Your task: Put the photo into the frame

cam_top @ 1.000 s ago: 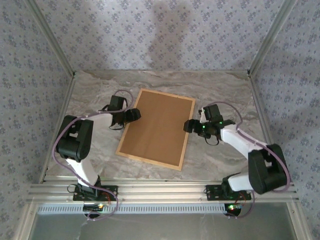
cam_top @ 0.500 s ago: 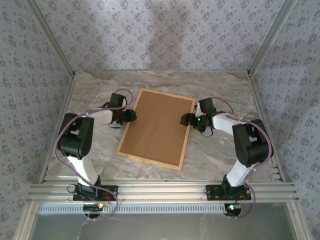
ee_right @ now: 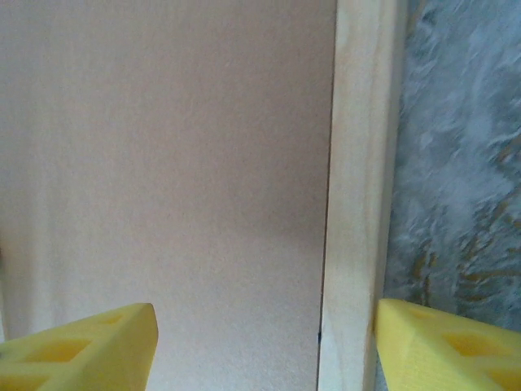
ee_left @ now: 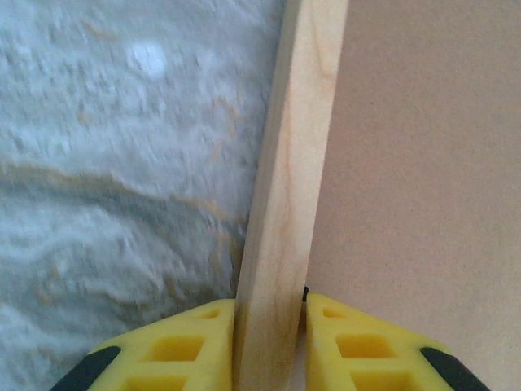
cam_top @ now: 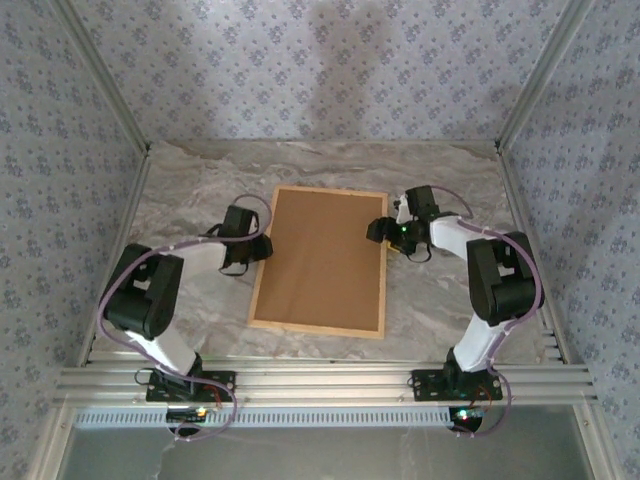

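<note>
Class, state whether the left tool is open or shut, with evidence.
Shut on the frame: the left tool has its yellow fingers pressed against both rail sides.

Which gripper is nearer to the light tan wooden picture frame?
Left. The left gripper is clamped on the left rail of the light tan wooden picture frame, pads touching the wood. The right gripper straddles the right rail with jaws open, pads spread to either side.
</note>
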